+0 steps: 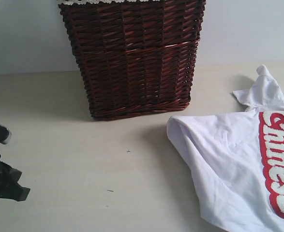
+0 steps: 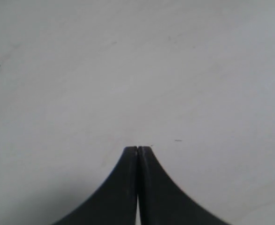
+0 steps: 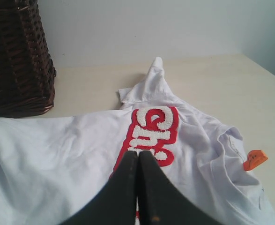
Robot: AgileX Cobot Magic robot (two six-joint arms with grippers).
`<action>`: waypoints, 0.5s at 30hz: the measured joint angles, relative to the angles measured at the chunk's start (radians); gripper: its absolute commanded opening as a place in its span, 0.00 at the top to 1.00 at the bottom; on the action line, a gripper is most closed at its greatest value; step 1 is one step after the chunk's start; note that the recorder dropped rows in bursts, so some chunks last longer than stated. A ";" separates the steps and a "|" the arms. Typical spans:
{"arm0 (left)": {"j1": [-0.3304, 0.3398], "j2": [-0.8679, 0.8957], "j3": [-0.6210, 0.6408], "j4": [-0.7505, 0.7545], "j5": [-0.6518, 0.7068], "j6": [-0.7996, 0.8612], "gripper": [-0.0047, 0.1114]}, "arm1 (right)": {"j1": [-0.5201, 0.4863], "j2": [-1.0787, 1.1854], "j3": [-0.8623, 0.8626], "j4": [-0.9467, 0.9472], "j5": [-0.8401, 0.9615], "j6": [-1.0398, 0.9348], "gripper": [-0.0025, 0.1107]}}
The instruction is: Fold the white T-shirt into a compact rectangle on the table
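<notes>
A tall dark brown woven wicker basket stands upright at the back, its sides narrowing slightly toward the base. A strip of white lace trim edges its rim. Behind it rises a plain pale grey-white wall.

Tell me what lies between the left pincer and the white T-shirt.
Between left pincer and white T-shirt: only bare table, a few tiny specks; exterior view shows it.

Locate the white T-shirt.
In the exterior view the white T-shirt lies rumpled on the table at the right, near but apart from the wicker basket.
</notes>
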 measured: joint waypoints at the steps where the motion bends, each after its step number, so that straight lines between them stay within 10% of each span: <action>1: 0.000 0.000 0.000 0.000 0.000 0.007 0.96 | 0.000 0.000 0.000 0.000 0.000 0.000 0.98; 15: 0.000 0.000 0.000 0.000 -0.006 0.024 0.96 | 0.000 0.000 0.000 -0.134 0.000 -0.080 0.98</action>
